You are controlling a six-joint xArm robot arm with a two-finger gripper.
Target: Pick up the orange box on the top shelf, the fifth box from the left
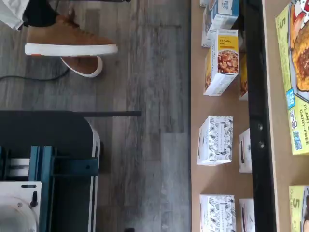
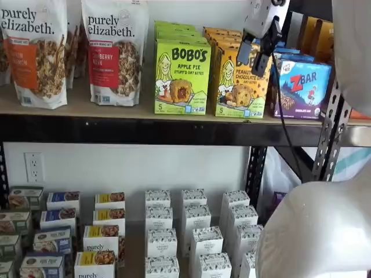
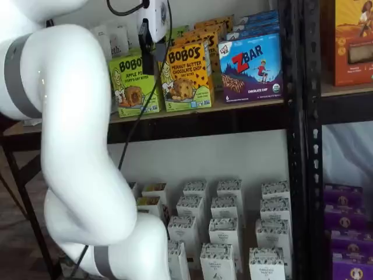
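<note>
I have the tool (image 2: 256, 53) hanging in front of the top shelf (image 2: 145, 128), its two black fingers spread with a plain gap between them and nothing held. It sits high and forward of the cartons, I judge so that it can travel straight in without brushing the front rail.

The orange box (image 2: 239, 81), Bobo's Peanut Butter Chocolate Chip, stands upright at the shelf's front edge, face out. On one side, just beside it, is the lime-green Apple Pie box (image 2: 181, 76); on the other, the ZBar box (image 2: 300, 88). In both shelf views more orange cartons queue directly behind it.

Neighbours are close, so finger clearance at the carton's sides looks tight; the open spread suits that. In a shelf view the fingers overlap the orange box's upper left corner (image 3: 185, 76), though I cannot tell depth.
</note>
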